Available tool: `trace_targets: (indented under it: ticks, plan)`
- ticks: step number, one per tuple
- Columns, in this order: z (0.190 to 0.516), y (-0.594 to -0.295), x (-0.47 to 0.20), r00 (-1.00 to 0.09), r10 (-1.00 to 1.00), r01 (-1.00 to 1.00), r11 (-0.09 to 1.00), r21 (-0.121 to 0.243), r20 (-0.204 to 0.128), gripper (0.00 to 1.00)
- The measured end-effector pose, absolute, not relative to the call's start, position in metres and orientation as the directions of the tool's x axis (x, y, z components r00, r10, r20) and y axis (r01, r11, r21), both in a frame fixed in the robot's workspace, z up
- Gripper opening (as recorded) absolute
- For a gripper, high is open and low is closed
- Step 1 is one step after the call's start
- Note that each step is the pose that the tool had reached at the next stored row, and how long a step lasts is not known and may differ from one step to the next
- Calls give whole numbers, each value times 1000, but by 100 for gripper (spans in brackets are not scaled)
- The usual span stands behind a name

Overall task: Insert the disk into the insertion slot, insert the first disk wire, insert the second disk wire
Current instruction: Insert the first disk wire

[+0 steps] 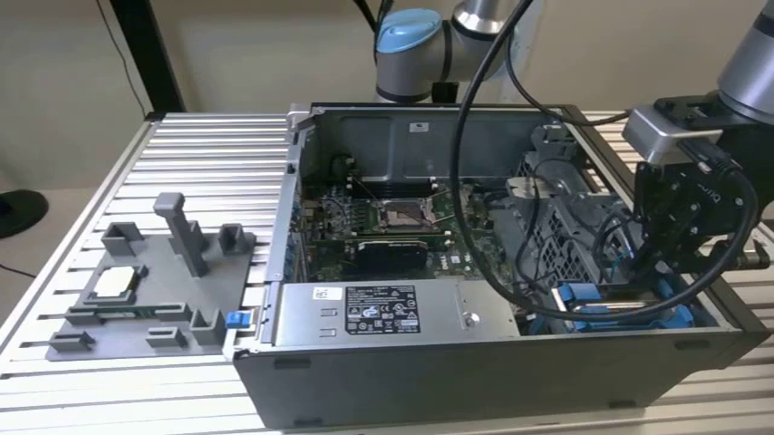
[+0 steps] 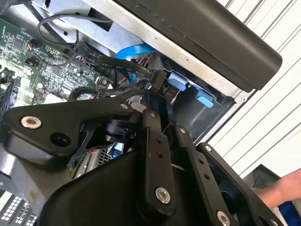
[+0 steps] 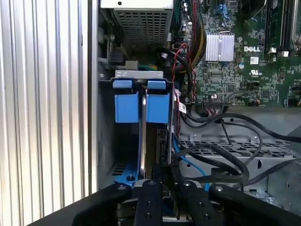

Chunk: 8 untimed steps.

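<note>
**Inside the open case: one claw, one disk, one wire in hand**

In the case's near corner, toward the exterior view's right, one disk (image 1: 623,308) sits in its bay beside the side wall. Its bright blue frame shows around the grey body. In the first wrist view it is seen edge-on, and two blue tabs (image 3: 122,84) stand side by side at the end of the frame.

One robot arm (image 1: 749,54) reaches down into that same corner. Its single claw (image 2: 162,92) is pressed together on the black plug of one flat disk wire (image 2: 117,63), just beside the blue frame. The second wrist view does not make clear whether the plug is seated.

One computer case (image 1: 484,381) lies open with its side panel off. It holds one green motherboard (image 1: 387,217) and one grey labelled power-supply box (image 1: 381,313) along the near wall. Several loose black cables loop between them.

To the exterior view's left of the case stands one grey fixture (image 1: 145,299) with upright posts, and one small silver square chip (image 1: 115,284) rests on it.

Everything stands on a ribbed metal worktop (image 1: 206,154). Behind it are a plain beige wall (image 1: 242,54) and one dark upright post (image 1: 145,54).
</note>
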State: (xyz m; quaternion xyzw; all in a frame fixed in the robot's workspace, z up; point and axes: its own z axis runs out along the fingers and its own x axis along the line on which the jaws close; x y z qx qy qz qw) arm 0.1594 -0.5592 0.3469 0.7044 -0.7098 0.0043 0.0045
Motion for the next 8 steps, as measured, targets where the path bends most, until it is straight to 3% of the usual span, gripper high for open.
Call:
trace_targets:
  ticks: [8]
  plan:
    - [343, -560, 159, -8, -1000, -1000, 8, 0, 12, 0]
